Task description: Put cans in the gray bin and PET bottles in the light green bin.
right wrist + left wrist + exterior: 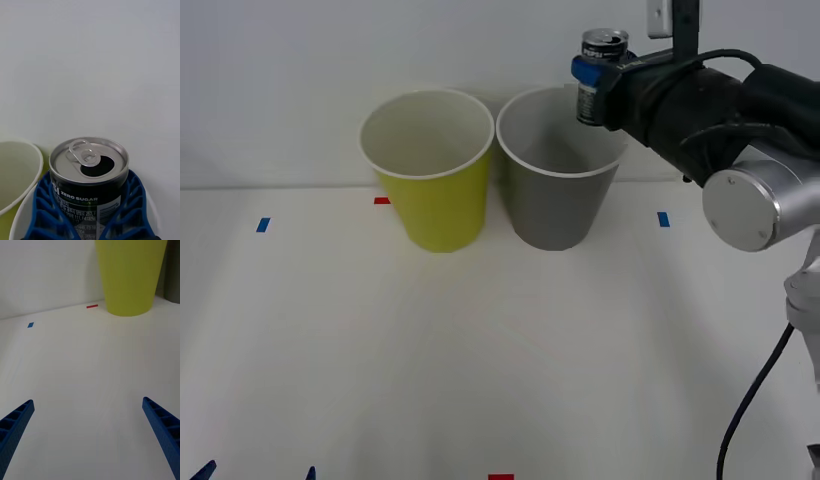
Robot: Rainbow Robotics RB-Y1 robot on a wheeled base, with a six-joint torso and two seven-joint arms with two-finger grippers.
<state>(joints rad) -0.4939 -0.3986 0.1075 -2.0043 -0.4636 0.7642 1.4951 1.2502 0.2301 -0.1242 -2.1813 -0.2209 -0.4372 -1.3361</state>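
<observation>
My right gripper is shut on a small dark can with a shiny pull-tab top, holding it upright above the right rim of the gray bin. In the right wrist view the blue fingers clamp both sides of the can, which reads "ZERO SUGAR". The light green bin stands just left of the gray one, almost touching it. My left gripper hovers open low over the table's near left part, facing the light green bin. PET bottles are out of view.
Small blue tape marks and red ones dot the white table. A white wall rises just behind the bins. A black cable hangs at the right.
</observation>
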